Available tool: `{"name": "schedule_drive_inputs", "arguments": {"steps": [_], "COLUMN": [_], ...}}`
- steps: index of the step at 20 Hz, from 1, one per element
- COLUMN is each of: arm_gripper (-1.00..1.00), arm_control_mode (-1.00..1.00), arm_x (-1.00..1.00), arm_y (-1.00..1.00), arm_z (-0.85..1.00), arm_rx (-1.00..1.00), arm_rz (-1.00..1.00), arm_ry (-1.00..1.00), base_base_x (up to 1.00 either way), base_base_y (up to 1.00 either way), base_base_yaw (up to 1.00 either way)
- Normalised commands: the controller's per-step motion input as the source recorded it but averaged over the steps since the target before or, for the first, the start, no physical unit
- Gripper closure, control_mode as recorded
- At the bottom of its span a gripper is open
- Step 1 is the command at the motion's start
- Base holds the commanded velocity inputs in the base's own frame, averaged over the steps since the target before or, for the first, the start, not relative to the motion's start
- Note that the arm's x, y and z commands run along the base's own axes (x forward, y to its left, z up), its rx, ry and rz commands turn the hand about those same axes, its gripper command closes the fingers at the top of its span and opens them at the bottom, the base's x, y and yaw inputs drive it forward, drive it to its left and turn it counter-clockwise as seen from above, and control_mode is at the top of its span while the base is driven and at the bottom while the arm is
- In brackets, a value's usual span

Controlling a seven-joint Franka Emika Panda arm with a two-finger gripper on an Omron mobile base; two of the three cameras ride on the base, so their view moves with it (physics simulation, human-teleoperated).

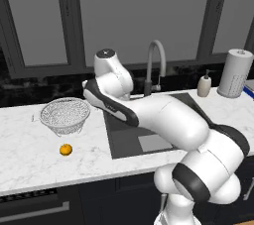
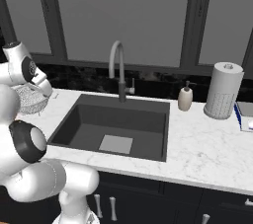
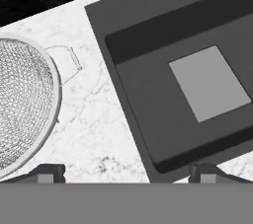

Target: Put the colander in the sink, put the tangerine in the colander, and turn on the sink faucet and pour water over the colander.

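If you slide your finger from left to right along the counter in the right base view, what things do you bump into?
Round silvery wire-mesh colander → tall grey gooseneck sink faucet above the dark grey rectangular sink → small beige soap dispenser → white paper towel roll.

Colander (image 1: 65, 115): silvery mesh bowl, upright on worktop (image 1: 30, 154) left of sink (image 1: 149, 135). Tangerine (image 1: 66, 149): small, orange, in front of colander, apart. Sink faucet (image 1: 155, 65): grey gooseneck behind the dark sink.
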Motion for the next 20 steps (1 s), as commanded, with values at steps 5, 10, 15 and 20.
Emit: {"name": "schedule_drive_inputs", "arguments": {"steps": [5, 10, 15, 20], "arm_gripper": [-1.00, -1.00, -1.00, -1.00], "arm_control_mode": [-1.00, -1.00, -1.00, -1.00], "arm_x": [0.33, 0.22, 0.16, 0.02], "arm_y": [0.58, 0.30, 0.20, 0.00], "arm_z": [-0.24, -0.44, -0.39, -0.11], "arm_rx": [0.01, 0.06, 0.03, 0.00], "arm_rz": [0.00, 0.00, 0.00, 0.00], "arm_ry": [0.00, 0.00, 0.00, 0.00], "base_base_x": [0.00, 0.00, 0.00, 0.00], "base_base_y": [0.00, 0.00, 0.00, 0.00], "base_base_yaw": [0.00, 0.00, 0.00, 0.00]}}
